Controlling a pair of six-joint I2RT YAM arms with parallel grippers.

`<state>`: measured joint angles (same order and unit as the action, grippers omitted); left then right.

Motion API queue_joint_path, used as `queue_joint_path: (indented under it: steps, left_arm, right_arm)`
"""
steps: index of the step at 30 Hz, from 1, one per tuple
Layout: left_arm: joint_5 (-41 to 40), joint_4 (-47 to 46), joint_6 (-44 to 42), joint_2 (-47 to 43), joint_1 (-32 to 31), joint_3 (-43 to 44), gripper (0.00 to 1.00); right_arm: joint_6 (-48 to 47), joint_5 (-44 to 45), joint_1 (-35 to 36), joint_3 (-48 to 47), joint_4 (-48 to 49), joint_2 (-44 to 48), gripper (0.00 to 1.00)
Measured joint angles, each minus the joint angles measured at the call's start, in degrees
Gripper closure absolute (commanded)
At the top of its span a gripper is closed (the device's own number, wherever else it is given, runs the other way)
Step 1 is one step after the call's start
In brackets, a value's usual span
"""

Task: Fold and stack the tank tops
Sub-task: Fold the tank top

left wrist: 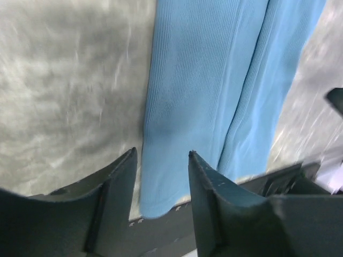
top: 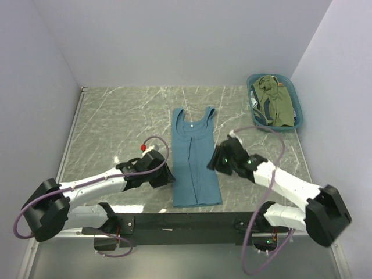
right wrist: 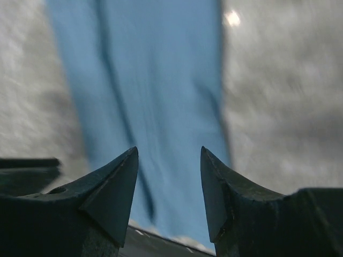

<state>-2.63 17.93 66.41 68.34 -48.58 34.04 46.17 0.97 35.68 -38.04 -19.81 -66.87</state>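
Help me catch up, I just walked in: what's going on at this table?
The robot is partway through folding tank tops. A teal-blue tank top lies flat on the table, its long sides already folded in to make a narrow strip. The left tool and right tool hover on either side of it, both open and holding nothing. An olive-green top waits in the teal basket at the far right corner. Nothing is stacked yet.
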Motion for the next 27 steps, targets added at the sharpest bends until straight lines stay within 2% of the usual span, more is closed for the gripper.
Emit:
queue_joint_path:
  steps: [5, 11, 20, 27]
  left_arm:
    - [3.06, -1.77, -0.17, -2.86, -3.56, -5.9, 0.43]
    - [5.05, -3.61, 0.52, -2.51, -7.08, -8.13, 0.42]
    - [6.27, -7.37, 3.93, 0.92, -10.73, -8.17, 0.48]
    - [6.23, -8.11, 6.32, 2.71, -12.2, -7.72, 0.54]
  right_arm:
    - [4.96, 1.22, 4.13, 9.7, -3.08, 8.15, 0.42]
    - [9.6, 2.1, 9.31, 12.87, -6.82, 12.87, 0.42]
    - [12.79, 1.99, 11.52, 15.23, -12.61, 16.87, 0.41]
    - [14.03, 0.44, 13.64, 16.61, -12.85, 16.87, 0.42]
